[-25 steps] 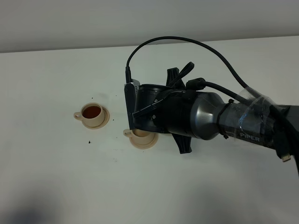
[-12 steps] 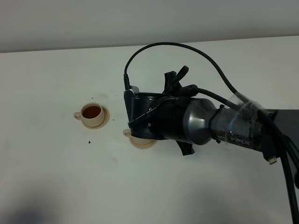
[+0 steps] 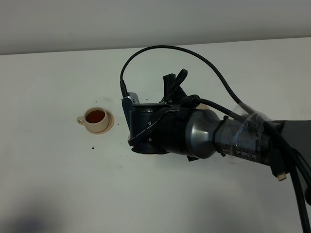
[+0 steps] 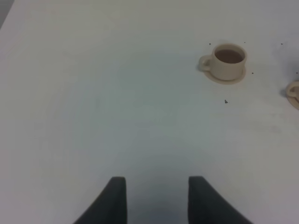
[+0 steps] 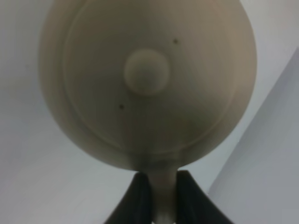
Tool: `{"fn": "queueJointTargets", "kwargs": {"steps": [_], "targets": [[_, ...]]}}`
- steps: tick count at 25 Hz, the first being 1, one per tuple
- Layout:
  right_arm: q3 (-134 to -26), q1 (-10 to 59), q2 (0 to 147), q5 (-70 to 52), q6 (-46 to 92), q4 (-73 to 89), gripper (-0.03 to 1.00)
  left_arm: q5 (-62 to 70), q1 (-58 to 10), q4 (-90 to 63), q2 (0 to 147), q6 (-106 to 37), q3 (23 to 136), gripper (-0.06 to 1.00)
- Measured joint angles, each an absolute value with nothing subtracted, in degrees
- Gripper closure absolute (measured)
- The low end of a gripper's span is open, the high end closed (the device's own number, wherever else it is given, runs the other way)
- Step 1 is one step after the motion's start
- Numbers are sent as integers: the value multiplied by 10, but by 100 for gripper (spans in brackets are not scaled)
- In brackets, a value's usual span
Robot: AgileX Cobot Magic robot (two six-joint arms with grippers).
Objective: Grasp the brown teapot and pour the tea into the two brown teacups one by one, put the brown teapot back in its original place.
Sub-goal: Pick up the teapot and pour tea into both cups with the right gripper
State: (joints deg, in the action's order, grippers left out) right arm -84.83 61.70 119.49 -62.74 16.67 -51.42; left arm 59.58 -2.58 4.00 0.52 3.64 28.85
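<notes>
Exterior high: one teacup (image 3: 95, 118) in sight, holding dark tea, on its saucer (image 3: 110, 124) left of the table's (image 3: 53, 184) middle. The right arm (image 3: 194, 133) covers the middle.
Left wrist: sliver of a second teacup (image 4: 294, 94). Left gripper (image 4: 157, 183) fingers apart, nothing between them.
Right wrist: one brown teapot (image 5: 147, 79), right gripper (image 5: 160, 181) clamped on its handle (image 5: 163, 201).

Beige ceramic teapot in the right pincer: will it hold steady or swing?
The round beige ceramic teapot looks rigid. The right pincer is shut on only its thin loop handle, the wide body reaching beyond, so it may pivot if jerked. Its smooth surface could slip, and the knobbed lid might come loose.
</notes>
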Motion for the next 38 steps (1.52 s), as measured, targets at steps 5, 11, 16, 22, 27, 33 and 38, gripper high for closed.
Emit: {"fn": "queueJointTargets", "kwargs": {"steps": [5, 11, 16, 22, 27, 33, 38], "targets": [[-848, 617, 1195, -629, 167, -529, 84, 596, -26, 40, 5, 36, 289, 58], [-848, 617, 1195, -629, 169, -543, 84, 596, -26, 40, 5, 36, 289, 58], [-848, 617, 1195, -630, 182, -550, 84, 596, -26, 40, 5, 36, 289, 58], [-848, 617, 1195, -630, 186, -561, 84, 596, -26, 40, 5, 37, 289, 58], [-848, 617, 1195, -630, 196, -566, 84, 596, -26, 40, 5, 37, 289, 58], [-848, 617, 1195, -630, 205, -572, 84, 596, -26, 40, 5, 37, 289, 58], [-848, 617, 1195, -630, 214, -576, 84, 596, -26, 40, 5, 37, 289, 58]]}}
